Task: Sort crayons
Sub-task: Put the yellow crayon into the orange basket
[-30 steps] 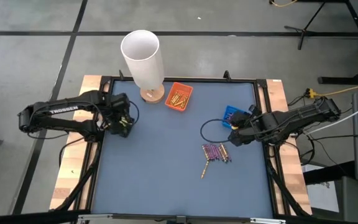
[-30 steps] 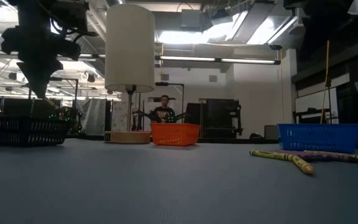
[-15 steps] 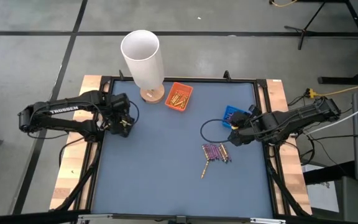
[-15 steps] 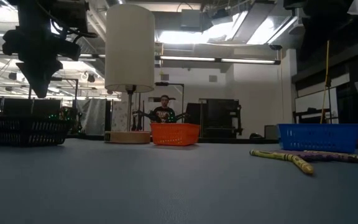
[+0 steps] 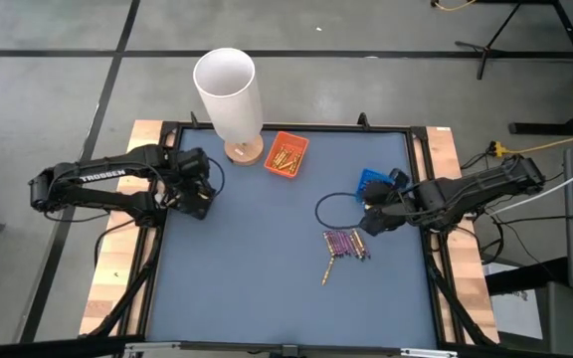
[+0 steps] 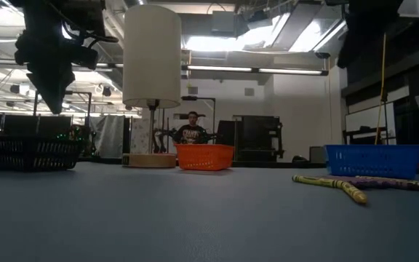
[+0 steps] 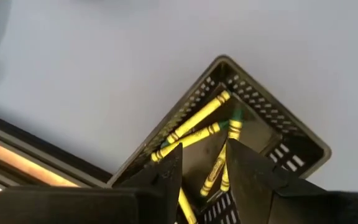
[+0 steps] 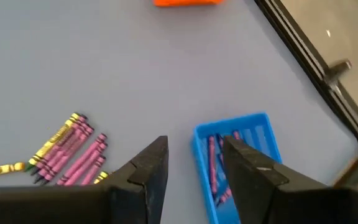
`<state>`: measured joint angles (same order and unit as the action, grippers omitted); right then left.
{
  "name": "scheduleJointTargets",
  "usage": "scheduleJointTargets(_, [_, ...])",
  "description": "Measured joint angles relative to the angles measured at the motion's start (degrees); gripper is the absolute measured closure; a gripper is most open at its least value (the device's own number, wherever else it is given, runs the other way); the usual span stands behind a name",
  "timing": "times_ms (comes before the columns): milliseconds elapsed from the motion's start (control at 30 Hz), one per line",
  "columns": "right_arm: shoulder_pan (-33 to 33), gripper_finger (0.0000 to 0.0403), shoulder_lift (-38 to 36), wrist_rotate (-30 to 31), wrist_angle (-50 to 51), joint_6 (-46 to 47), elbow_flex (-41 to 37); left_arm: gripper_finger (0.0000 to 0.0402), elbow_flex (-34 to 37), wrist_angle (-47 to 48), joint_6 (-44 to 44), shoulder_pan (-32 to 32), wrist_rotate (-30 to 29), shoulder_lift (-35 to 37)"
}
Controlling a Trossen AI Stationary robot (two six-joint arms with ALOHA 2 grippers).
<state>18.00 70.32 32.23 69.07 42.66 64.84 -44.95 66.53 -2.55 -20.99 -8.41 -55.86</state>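
My left gripper (image 7: 204, 165) hangs open, empty, over the black tray (image 7: 272, 118). The right gripper (image 8: 194, 155), wide, should descend squarely on one purple crayon (image 8: 82, 158), probably the outermost.

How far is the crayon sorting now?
Partly done: yellow crayons lie in the black mesh tray, purple ones in the blue tray. The left tool hangs open and empty over the black tray. A pile of purple and yellow crayons remains on the mat.
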Motion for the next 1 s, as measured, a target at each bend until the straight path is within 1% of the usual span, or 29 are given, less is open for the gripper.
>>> scheduleJointTargets(100, [0.0, 0.0253, 0.5, -0.98, -3.81, -5.24, -0.02, 0.0295, 0.0, -0.83, 0.02, 0.0, 0.03, -0.01])
scheduleJointTargets(200, [0.0, 0.0253, 1.35, -4.18, -8.23, -11.84, -0.02, 0.0295, 0.0, -1.87, 0.02, 0.0, 0.05, 0.0])
scheduleJointTargets(367, [0.0, 0.0253, 4.05, -14.16, -15.82, -22.52, -0.02, 0.0295, 0.0, -3.4, 0.04, 0.0, 0.14, 0.0])
scheduleJointTargets(500, [0.03, 0.0253, 7.32, -22.03, -21.09, -29.2, -0.02, 0.0295, 0.0, -4.33, 0.04, 0.02, 0.14, 0.0])
scheduleJointTargets(600, [0.04, 0.0253, 10.25, -26.82, -23.98, -33.93, -0.02, 0.0295, 0.0, -5.89, 0.0, 0.04, 0.16, 0.0])
scheduleJointTargets(833, [0.02, 0.0253, 18.07, -32.98, -28.31, -40.69, -0.02, 0.0295, 0.0, -12.97, -0.38, 0.06, 0.3, -0.02])
scheduleJointTargets(900, [0.02, 0.0253, 20.37, -34.7, -29.63, -41.9, -0.02, 0.0295, 0.0, -15.93, -1.47, 0.07, 1.43, -0.02])
scheduleJointTargets(1000, [0.02, 0.0253, 23.47, -38.15, -31.11, -43.58, -0.02, 0.0295, 0.0, -20.87, -2.92, 0.56, 4.83, -0.02])
